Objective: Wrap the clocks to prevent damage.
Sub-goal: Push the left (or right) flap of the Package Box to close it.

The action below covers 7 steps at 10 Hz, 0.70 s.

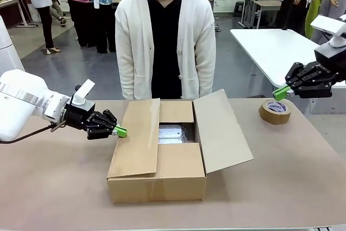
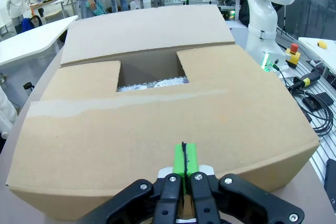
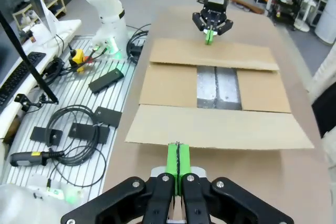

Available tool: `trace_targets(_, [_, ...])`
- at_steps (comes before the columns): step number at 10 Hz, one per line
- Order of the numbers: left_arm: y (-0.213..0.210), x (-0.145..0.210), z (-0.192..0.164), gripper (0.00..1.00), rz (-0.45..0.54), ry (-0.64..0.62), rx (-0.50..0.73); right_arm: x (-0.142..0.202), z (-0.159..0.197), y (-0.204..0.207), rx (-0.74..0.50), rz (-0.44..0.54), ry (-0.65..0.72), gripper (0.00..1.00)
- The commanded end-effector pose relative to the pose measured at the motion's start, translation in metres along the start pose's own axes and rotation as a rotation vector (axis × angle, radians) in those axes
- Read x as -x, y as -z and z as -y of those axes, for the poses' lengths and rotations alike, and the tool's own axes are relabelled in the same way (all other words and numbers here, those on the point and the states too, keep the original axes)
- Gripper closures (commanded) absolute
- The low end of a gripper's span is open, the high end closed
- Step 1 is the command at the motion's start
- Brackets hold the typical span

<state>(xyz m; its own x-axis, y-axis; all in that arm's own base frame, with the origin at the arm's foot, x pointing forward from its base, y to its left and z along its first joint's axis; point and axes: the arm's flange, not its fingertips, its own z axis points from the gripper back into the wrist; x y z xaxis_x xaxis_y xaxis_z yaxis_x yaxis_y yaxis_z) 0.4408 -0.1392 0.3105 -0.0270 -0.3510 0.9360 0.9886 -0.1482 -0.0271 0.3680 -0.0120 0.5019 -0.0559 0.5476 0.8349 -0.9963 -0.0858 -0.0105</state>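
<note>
The cardboard box sits mid-worktop with its right flap not yet flat, and the clocks, in silvery wrap, lie on its floor, visible through the gap. My left gripper, pinched shut and empty, is at the box's nine o'clock on the left flap. My right gripper, also shut and empty, hovers at two o'clock over the tape roll. A sideways nudge could slide the box instead of folding the flap, or press cardboard onto the clocks.

Flaps of the cardboard box hide most of the clocks, just a silvery strip showing in the gap, and the print on the tape roll is too small to read
</note>
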Motion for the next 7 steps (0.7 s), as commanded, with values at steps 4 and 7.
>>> trace_targets(4, [0.003, 0.004, 0.001, 1.0, -0.009, 0.002, -0.004, 0.075, 0.025, 0.063, 0.022, -0.021, 0.099, 0.99])
trace_targets(7, [0.003, 0.004, 0.001, 1.0, -0.009, 0.002, -0.004, 0.103, 0.038, 0.099, 0.046, -0.085, 0.147, 0.99])
